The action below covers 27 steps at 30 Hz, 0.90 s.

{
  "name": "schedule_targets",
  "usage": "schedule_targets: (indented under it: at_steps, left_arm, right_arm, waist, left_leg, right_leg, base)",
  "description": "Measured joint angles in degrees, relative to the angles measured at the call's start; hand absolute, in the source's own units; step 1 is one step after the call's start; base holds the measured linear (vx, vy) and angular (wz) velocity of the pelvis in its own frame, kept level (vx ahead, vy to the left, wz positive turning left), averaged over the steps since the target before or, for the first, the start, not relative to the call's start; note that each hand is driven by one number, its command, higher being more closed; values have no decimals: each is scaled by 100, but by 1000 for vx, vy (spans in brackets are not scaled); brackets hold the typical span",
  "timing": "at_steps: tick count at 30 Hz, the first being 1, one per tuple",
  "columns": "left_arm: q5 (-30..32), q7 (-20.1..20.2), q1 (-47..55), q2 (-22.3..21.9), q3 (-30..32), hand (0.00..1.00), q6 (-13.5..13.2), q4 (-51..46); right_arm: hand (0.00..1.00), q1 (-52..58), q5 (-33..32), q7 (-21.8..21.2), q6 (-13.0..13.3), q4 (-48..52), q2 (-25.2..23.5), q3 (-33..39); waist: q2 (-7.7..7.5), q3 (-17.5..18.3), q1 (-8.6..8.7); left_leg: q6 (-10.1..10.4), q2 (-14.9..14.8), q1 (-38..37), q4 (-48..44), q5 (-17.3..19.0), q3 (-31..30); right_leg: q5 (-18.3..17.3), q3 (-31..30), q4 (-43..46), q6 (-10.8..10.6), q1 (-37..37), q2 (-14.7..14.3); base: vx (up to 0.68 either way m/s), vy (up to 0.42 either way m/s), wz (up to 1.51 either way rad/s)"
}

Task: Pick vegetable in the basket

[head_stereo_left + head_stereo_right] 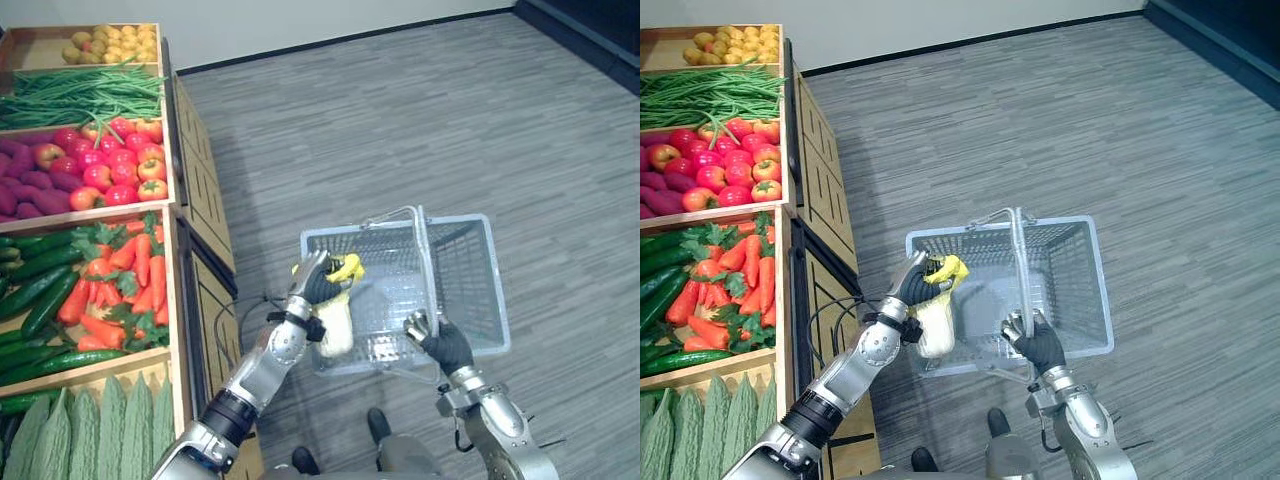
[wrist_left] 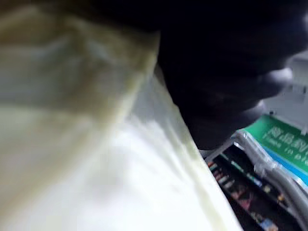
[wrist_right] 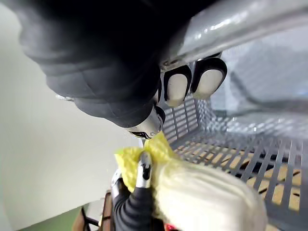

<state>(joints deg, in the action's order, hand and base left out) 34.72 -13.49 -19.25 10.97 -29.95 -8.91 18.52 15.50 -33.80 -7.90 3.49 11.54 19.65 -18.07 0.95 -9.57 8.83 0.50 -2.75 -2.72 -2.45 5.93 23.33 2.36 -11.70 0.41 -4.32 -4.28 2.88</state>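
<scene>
One pale cabbage (image 1: 337, 325) with yellow leaf tips hangs at the left side of one grey plastic basket (image 1: 470, 270). The left hand (image 1: 318, 283) grasps its leafy top. The right hand (image 1: 445, 345) is clenched round the basket's raised handle (image 1: 424, 255), which crosses the basket's middle. Just left of the left arm stands a wooden produce stand (image 1: 205, 180) with carrots (image 1: 120, 280), cucumbers (image 1: 40, 290) and green beans (image 1: 80, 95). The right wrist view adds the cabbage poised above the basket's mesh floor.
</scene>
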Motion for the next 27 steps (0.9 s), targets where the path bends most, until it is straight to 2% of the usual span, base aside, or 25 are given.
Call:
schedule_targets:
  at_steps: [9,15,22,27]
  left_arm:
    - [200,79,-469,-20,-154,0,197,637]
    - [110,77,-445,-73,-150,0,204,592]
    - [-311,65,324,-291,-33,0,187,-303]
    - [-806,86,1175,-297,534,0,170,-823]
  right_arm:
    - [100,-448,-845,-384,-48,-1,96,-786]
    - [100,-456,-800,-360,-162,-187,-24,-759]
    - [100,-59,376,66,-190,-585,-665,123]
    - [100,201,1171,493,-190,-602,-937,971]
  waist:
    - [-129,-24,23]
    - [-169,-27,0]
    - [-169,-27,0]
    - [-167,-25,-19]
  left_leg:
    - [-22,0,97,-28,-15,-54]
    - [-28,15,118,-32,-18,-138]
    - [-63,83,79,21,-49,-244]
    - [-63,94,63,48,-49,-261]
  right_leg:
    - [65,54,-75,18,-27,19]
    - [65,132,-77,17,-7,44]
    - [64,243,-155,16,97,122]
    - [61,260,-163,12,107,118]
  base:
    - [-7,-12,3]
    - [-5,-16,8]
    - [-21,-10,8]
    - [-15,-4,0]
